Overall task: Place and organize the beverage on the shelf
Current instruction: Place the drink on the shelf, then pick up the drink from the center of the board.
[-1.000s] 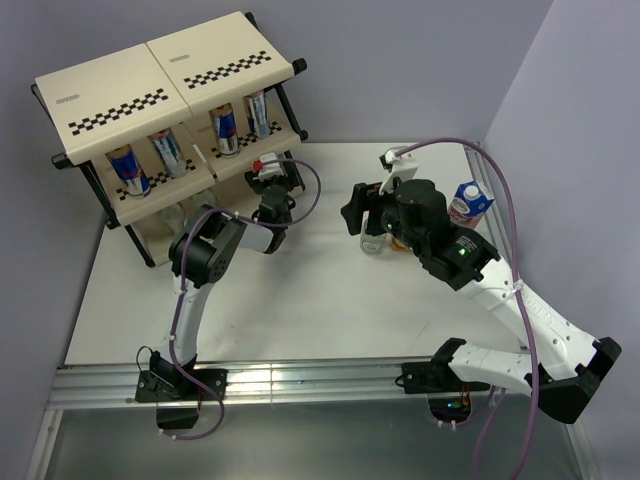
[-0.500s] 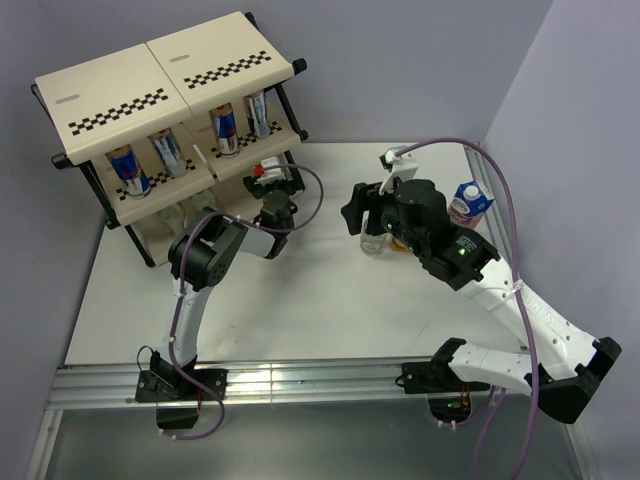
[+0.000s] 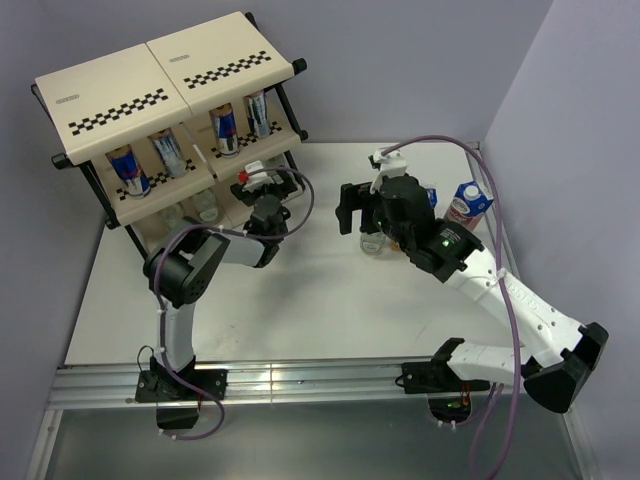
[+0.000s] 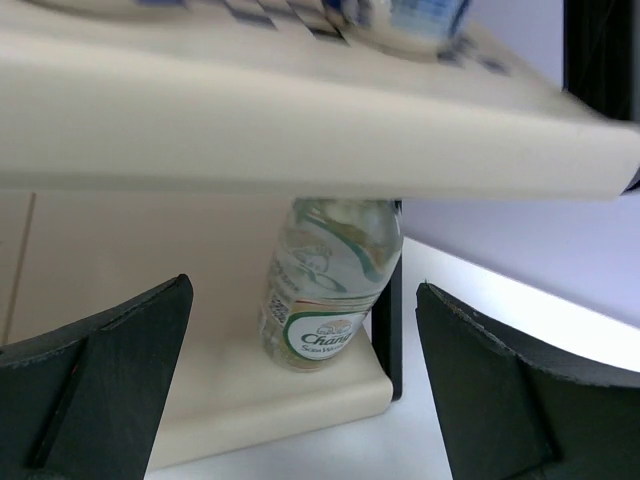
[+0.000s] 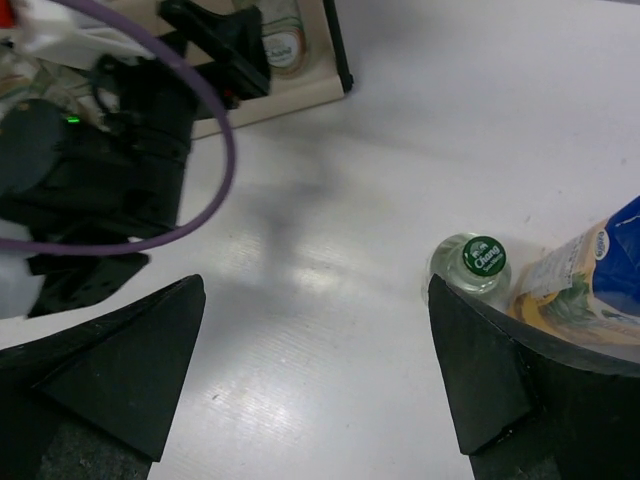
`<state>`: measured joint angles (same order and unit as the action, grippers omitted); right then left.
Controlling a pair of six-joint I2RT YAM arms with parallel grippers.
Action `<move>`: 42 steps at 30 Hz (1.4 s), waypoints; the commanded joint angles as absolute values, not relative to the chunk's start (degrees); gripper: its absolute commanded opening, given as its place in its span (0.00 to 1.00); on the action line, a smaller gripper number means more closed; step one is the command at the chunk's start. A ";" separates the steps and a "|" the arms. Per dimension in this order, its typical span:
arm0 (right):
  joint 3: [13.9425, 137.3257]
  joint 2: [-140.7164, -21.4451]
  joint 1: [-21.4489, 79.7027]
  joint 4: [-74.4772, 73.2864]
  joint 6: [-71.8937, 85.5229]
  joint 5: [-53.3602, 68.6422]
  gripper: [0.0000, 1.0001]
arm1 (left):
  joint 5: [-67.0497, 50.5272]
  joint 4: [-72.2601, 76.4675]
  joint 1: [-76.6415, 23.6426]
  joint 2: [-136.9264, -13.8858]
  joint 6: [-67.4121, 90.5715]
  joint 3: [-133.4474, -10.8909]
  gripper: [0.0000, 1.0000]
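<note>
Surface: matte white tabletop [image 3: 300,290], lilac walls behind.
Shelf: cream panels, black tubular frame and checkered strips [image 3: 150,80], at 10 o'clock from above.
Cans: four slim, glossy cans [image 3: 170,152] on the middle tier.
Left wrist only: a clear labelled bottle [image 4: 330,290] upright on the bottom tier beside a black post; left gripper [image 4: 303,295] spread wide, empty.
Right wrist only: a green-capped bottle [image 5: 483,258] on the table, with a carton [image 5: 590,280] just beside it at 3 o'clock; right gripper [image 5: 316,290] wide apart, empty.
</note>
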<state>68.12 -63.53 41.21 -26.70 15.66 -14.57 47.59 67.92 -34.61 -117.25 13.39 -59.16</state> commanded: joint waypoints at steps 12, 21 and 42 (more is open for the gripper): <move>70.31 -72.59 37.80 -30.23 17.66 -24.24 0.96 | 50.64 25.72 -39.64 -92.30 34.69 -58.79 0.99; 67.15 -75.40 33.23 -28.48 19.60 -23.91 0.87 | 38.16 4.15 -39.64 -79.90 39.46 -57.92 1.00; 66.09 -84.72 29.36 -24.53 19.60 -22.67 0.64 | 29.01 -3.69 -43.15 -60.29 35.95 -46.85 0.98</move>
